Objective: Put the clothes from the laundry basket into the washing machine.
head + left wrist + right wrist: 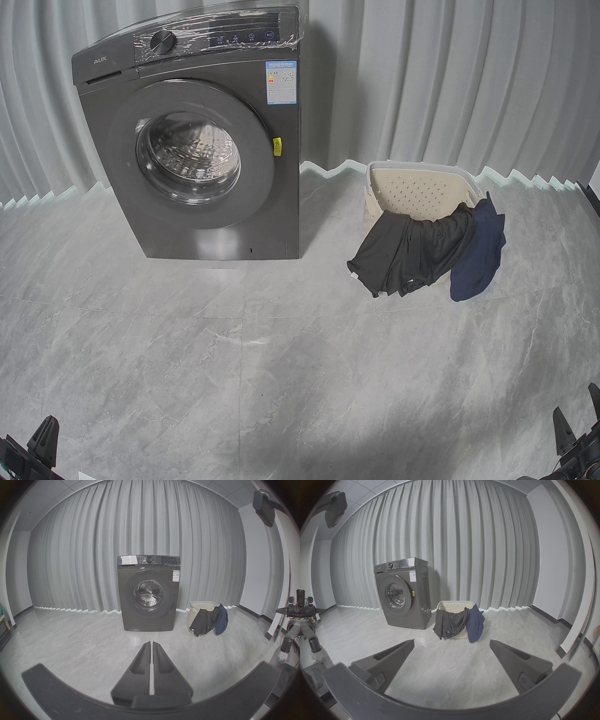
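Note:
A dark grey front-loading washing machine (pixel 194 134) stands on the floor with its round door slightly ajar. To its right sits a cream laundry basket (pixel 417 187). A black garment (pixel 412 250) and a navy garment (pixel 480 256) hang over its front rim. My left gripper (pixel 151 644) is shut and empty, far back from the washing machine (pixel 148 592). My right gripper (pixel 452 642) is open and empty, well short of the basket (pixel 454 606) and its clothes (pixel 451 623). One tip of the left gripper (pixel 44 440) shows at the lower left, and the right gripper (pixel 578 419) at the lower right.
Grey marble-look floor tiles stretch wide between me and the machine. Pale pleated curtains (pixel 450 81) line the back wall. Equipment on stands (pixel 292 617) sits at the room's side.

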Motion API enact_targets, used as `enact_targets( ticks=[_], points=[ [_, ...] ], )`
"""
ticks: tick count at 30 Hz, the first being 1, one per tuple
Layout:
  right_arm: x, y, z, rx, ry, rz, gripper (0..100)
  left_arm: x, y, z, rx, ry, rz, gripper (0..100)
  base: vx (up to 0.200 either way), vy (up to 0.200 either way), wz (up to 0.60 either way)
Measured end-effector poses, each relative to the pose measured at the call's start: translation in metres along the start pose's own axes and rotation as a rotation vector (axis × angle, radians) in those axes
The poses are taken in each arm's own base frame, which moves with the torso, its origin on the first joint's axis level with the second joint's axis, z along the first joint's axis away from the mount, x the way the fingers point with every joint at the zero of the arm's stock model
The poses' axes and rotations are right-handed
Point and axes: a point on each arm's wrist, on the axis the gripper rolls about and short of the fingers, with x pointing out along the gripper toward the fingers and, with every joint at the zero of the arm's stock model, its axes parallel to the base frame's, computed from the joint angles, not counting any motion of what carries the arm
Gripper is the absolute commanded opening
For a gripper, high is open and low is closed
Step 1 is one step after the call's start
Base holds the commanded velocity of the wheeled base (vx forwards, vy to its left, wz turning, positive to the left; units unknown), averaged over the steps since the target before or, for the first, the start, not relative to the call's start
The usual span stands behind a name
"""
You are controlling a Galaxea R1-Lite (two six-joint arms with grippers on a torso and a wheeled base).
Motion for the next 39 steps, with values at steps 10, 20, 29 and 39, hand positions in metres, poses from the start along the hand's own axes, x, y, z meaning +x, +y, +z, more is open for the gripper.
enact_targets(
  ticks=[10,20,29,39],
  points=[
    [0.0,0.0,-0.0001,0.0,0.001,-0.001,100,0.0,0.0,0.0,0.0,0.0,0.0,0,0.2,0.0,0.0],
    [0.0,0.0,0.0,0.0,0.0,0.0,100,0.0,0.0,0.0,0.0,0.0,0.0,0,0.2,0.0,0.0],
    [0.0,0.0,0.0,0.0,0.0,-0.001,100,0.0,0.0,0.0,0.0,0.0,-0.001,0,0.2,0.0,0.0],
    [0.0,0.0,0.0,0.0,0.0,0.001,100,0.0,0.0,0.0,0.004,0.0,-0.001,0,0.02,0.0,0.0]
  ],
)
